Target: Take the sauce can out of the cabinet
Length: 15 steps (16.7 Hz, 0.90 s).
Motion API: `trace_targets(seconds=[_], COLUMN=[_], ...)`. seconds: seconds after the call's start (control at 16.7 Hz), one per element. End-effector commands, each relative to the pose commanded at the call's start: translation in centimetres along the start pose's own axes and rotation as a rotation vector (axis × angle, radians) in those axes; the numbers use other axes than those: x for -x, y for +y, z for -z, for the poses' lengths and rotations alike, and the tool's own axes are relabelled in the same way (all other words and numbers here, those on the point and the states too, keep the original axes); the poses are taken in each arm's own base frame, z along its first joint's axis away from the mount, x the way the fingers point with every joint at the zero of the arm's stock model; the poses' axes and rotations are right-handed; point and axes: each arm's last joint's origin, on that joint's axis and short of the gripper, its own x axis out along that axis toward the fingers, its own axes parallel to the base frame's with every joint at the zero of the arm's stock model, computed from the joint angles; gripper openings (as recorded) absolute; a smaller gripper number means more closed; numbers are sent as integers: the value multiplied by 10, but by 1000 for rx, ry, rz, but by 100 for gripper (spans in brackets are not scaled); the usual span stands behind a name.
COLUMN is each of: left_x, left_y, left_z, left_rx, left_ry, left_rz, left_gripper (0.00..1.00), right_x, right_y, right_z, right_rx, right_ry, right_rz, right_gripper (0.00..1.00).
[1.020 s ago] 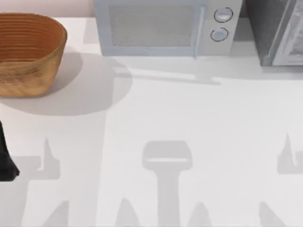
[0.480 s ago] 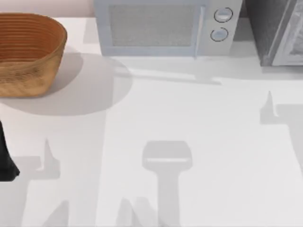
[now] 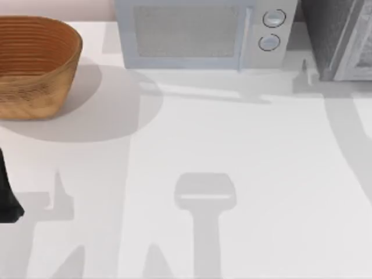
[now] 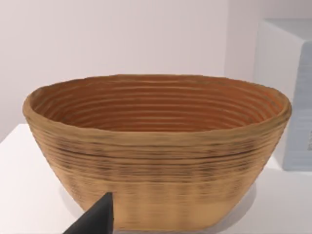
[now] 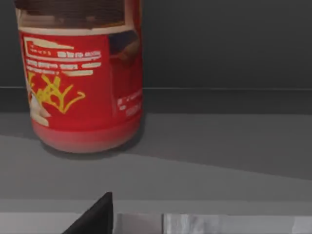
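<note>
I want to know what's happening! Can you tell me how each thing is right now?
sauce can: upright on the grey floor inside the cabinet, not held.
basket: upright on the table's left, nothing inside.
microwave: door shut.
left arm: parked at the table's left edge.

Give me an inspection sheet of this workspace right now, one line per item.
Surface: white table, crossed by arm shadows.
Job's things: sauce can stands upright on the grey floor inside the cabinet, which sits at the table's far right corner; nothing touches the can.
Clutter: wicker basket at far left, nothing in it in the left wrist view; microwave at the back, door shut.
Grippers: right gripper's fingertip shows in front of the can, short of it; left gripper's fingertip faces the basket, and that arm sits at the table's left edge.
Cables: nothing seen.
Surroundings: plain pale wall behind the basket.
</note>
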Motion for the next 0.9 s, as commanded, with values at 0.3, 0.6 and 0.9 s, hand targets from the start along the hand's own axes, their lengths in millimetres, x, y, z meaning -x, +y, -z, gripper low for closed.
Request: trace_targets(seconds=[0.3,0.6,0.9], left_x=[0,0,0], left_y=[0,0,0], left_z=[0,0,0], left_rx=[0,0,0], left_ry=[0,0,0], left_rz=[0,0,0], left_gripper=[100,100,100], right_x=[-29,-31,-44], right_y=[10,11,26], right_z=[-27,-29,-31], right_rx=[-3,-3,-7], right_ry=[-12,-13,-20], right_rz=[4,4,11], right_gripper=[100,100,100])
